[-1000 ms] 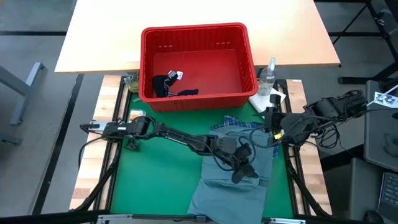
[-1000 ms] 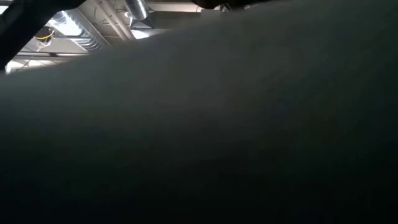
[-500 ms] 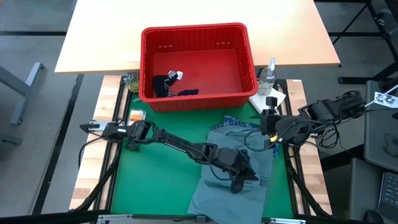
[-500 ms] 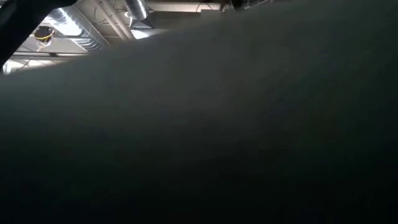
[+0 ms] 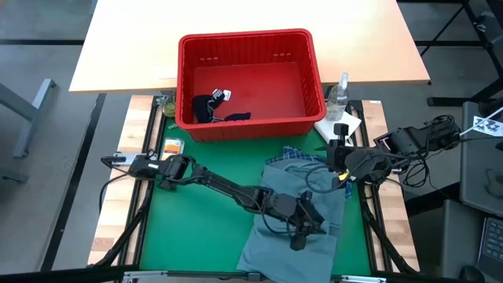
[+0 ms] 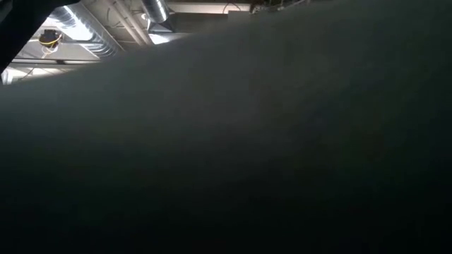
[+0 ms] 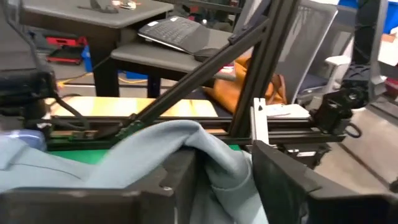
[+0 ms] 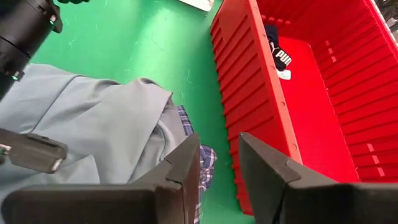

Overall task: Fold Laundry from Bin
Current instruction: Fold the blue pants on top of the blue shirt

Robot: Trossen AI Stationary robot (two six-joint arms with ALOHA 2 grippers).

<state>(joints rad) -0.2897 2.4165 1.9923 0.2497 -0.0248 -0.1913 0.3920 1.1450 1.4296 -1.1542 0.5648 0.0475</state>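
Note:
A large grey-blue garment (image 5: 275,248) lies spread on the green mat at the near right, over a blue-white plaid shirt (image 5: 295,155) whose far edge peeks out. My left gripper (image 5: 301,232) reaches low over the garment from the table's left, its fingers apart around a raised fold (image 7: 205,140). My right gripper (image 5: 334,161) hovers open above the garment's far right corner, holding nothing. The red bin (image 5: 247,35) stands at the far edge with a dark navy garment (image 5: 212,108) on its floor. Dark cloth blocks almost all of the low view. My left gripper has a raised fold of the grey-blue garment (image 7: 217,155) between its parted fingers, which come at it nearly level from the table's left. The cloth fills the gap and lies against one finger (image 7: 180,174). The fold is slack, and the rest of the garment lies on the mat.
A clear bottle (image 5: 339,94) and a white paper towel (image 5: 338,126) sit right of the bin. A small orange item (image 5: 173,145) lies at the mat's far left. Dark frame bars (image 7: 261,68) border the mat's right side. Bare green mat (image 5: 204,228) lies left of the garment.
My left gripper has moved a little toward the table's near edge over the grey-blue garment and has rolled about its own line. The garment lies much as before.

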